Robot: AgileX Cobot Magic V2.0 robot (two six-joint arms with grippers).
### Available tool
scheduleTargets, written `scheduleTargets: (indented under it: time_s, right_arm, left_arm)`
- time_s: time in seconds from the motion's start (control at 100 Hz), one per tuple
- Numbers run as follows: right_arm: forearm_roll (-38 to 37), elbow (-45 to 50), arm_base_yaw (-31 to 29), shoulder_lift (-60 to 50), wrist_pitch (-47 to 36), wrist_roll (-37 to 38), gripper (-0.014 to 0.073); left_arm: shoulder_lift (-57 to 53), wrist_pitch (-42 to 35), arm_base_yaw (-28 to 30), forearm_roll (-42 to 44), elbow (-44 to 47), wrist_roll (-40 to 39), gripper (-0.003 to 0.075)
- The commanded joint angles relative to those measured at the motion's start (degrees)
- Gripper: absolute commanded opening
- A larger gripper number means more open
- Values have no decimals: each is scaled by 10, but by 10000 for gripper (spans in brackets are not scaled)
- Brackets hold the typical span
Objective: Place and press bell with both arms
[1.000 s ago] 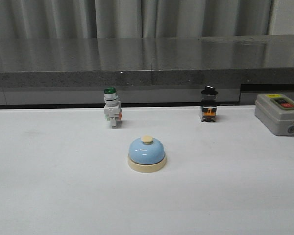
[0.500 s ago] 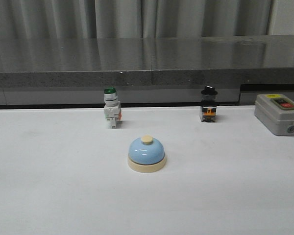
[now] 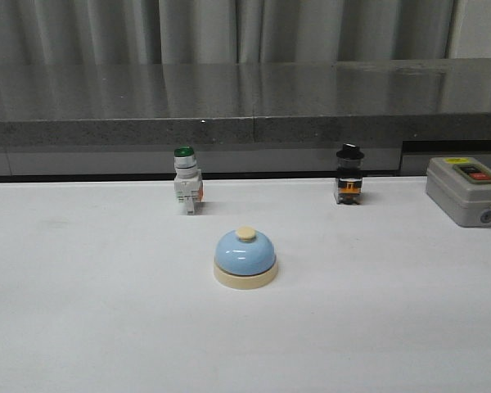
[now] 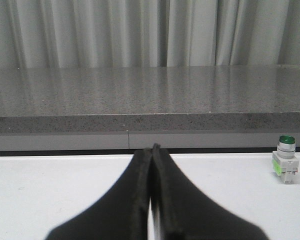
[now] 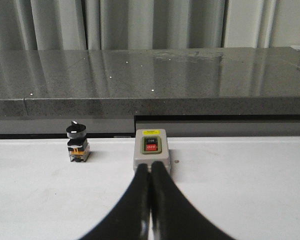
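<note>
The light-blue dome bell (image 3: 245, 255) with a cream base and cream button stands upright on the white table, near the middle of the front view. No arm shows in the front view. In the left wrist view my left gripper (image 4: 151, 149) is shut and empty, its tips pressed together above the bare table; the bell is out of that view. In the right wrist view my right gripper (image 5: 151, 166) is shut and empty, its tips in line with the grey button box (image 5: 151, 150). The bell is out of that view too.
A white switch with a green cap (image 3: 187, 182) stands behind the bell to the left; it also shows in the left wrist view (image 4: 285, 166). A black selector switch (image 3: 349, 176) stands back right. The grey box (image 3: 466, 191) sits at the right edge. A grey stone ledge (image 3: 245, 110) runs along the back.
</note>
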Motion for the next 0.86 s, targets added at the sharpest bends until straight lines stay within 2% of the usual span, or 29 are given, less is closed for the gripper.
scheduleTargets:
  time_s: [0.0,0.85]
  right_arm:
    - [-13,1,-4,-7,-56,-4,-60]
    - [-18,1,-4,-7,-69,-4,-60]
  left_arm:
    - [-18,-46,0,0,24,-2,-20]
    - [-18,-46,0,0,24,-2,-20]
